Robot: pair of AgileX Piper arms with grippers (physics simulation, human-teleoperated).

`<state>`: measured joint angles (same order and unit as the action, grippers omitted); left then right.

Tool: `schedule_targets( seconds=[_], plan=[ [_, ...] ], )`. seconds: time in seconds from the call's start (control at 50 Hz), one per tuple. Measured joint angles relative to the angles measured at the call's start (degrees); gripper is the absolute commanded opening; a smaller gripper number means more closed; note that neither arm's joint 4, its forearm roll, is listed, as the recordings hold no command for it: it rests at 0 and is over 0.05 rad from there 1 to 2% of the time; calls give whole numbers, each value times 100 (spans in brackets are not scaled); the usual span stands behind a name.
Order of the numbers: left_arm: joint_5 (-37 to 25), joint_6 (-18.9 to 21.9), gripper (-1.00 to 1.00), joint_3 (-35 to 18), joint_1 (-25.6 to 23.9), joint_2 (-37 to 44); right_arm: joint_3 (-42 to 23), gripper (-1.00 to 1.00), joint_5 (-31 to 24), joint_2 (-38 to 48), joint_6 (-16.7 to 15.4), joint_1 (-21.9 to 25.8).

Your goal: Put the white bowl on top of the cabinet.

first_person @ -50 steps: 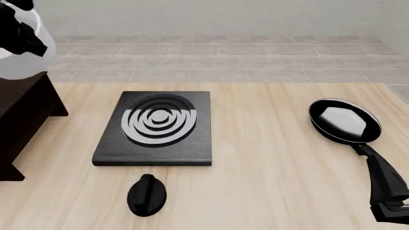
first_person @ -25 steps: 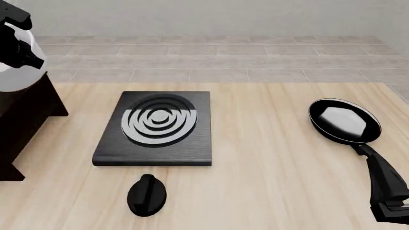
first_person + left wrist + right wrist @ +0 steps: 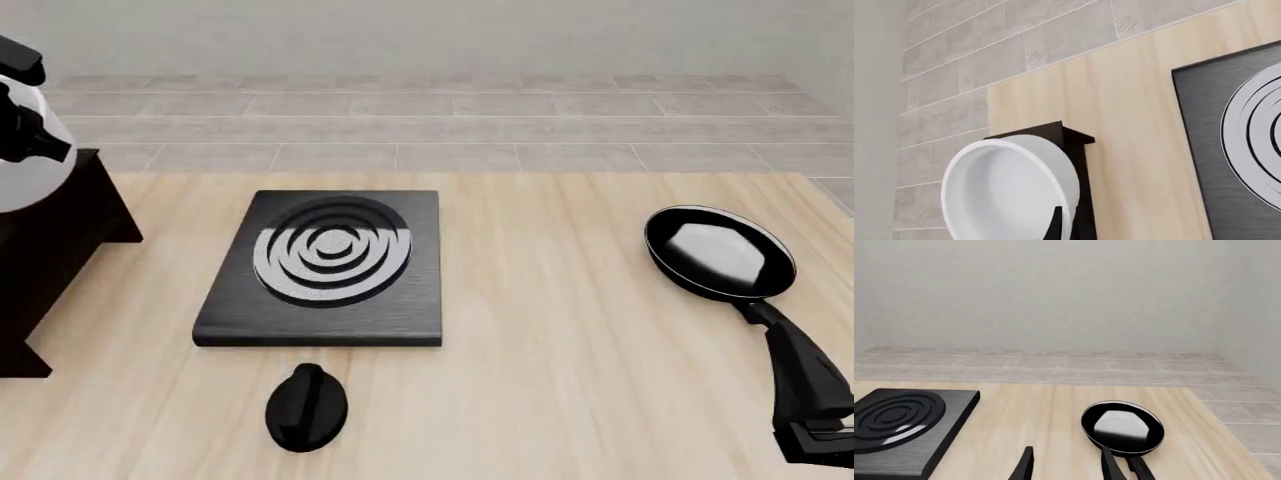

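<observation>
Here, nearest, the right gripper (image 3: 1064, 465) hangs open-jawed, holding nothing, before the frying pan (image 3: 719, 253). Farther off, at the surface's left edge, the left gripper's (image 3: 1057, 227) jaws clasp the white bowl (image 3: 24, 170) above the cabinet (image 3: 54, 250).

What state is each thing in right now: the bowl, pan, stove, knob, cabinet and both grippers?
Bowl: upright, held above the cabinet's top, looks empty.
Cabinet: standing at the table's left edge.
Left gripper: gripping the bowl's rim.
Right gripper: open, holding nothing.
Pan: flat on the table, empty.
Stove: flat on the table, nothing on it.
Knob: on the table, apart from the stove.
</observation>
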<state>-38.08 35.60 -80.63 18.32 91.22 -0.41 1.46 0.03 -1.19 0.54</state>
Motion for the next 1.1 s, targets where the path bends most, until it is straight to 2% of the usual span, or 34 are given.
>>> schedule_targets(
  seconds=[0.64,0.66,0.92,1.1],
  plan=[
    [-85,-19,-100,-340,358,144,7,100,6,0,0,0],
    [-104,-18,100,-361,366,153,7,100,6,0,0,0],
    [-320,6,100,-499,609,330,7,100,7,0,0,0],
    [-569,86,100,-838,603,345,8,100,7,0,1,0]
  ],
)
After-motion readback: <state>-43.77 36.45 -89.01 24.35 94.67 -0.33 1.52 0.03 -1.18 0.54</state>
